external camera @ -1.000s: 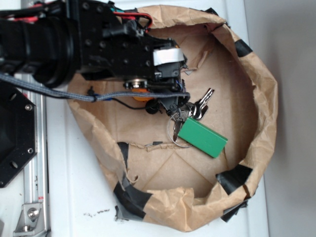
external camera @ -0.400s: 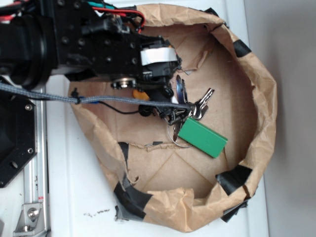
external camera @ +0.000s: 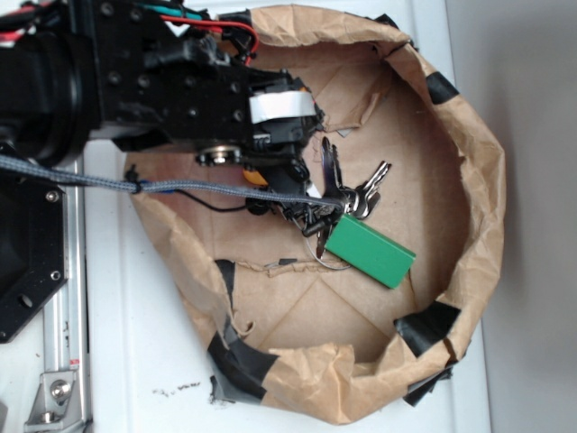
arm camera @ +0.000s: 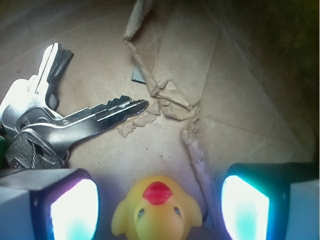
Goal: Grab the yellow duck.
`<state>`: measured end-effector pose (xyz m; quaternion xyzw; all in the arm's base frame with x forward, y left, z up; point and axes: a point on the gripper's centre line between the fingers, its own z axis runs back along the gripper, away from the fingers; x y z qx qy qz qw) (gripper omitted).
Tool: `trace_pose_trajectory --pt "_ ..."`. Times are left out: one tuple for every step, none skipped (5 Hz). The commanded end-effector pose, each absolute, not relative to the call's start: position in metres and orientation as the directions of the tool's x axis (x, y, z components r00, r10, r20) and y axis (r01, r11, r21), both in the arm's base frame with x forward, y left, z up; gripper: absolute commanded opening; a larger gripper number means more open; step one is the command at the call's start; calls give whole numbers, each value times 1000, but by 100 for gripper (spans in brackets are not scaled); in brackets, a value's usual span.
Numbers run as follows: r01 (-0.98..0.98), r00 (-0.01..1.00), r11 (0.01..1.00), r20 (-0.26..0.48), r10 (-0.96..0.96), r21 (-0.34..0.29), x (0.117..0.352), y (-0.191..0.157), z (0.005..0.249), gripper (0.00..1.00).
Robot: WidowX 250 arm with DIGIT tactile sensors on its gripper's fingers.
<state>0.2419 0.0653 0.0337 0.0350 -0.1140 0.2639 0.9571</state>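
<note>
The yellow duck (arm camera: 157, 212) with its red beak lies on the brown paper floor, facing the wrist camera, directly between my two glowing fingers (arm camera: 75, 210). There is a gap on each side of it, so my gripper (arm camera: 159, 202) is open around the duck without touching it. In the exterior view the black arm covers most of the duck (external camera: 256, 177); only a yellow-orange sliver shows under the wrist.
A bunch of silver keys (arm camera: 60, 125) lies just right of my fingers in the exterior view, joined to a green key tag (external camera: 370, 253). All of it sits inside a crumpled brown paper bag (external camera: 478, 180) with raised walls and black tape patches.
The arm has shifted left and slightly toward the bag's front wall in the exterior view. One key of the bunch now sticks up beside the gripper.
</note>
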Motion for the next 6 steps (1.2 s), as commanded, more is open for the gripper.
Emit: trace_pose_trajectory --pt "-494 842 869 254 476 10 240 67 35 100" --pt "-484 851 875 246 465 22 239 64 29 100" --pt "-489 850 872 243 468 28 242 64 26 100" --pt "-488 851 873 239 467 32 242 63 25 100" --pt "-486 854 873 235 465 38 242 63 23 100" --pt "-487 854 872 231 467 39 242 63 21 100"
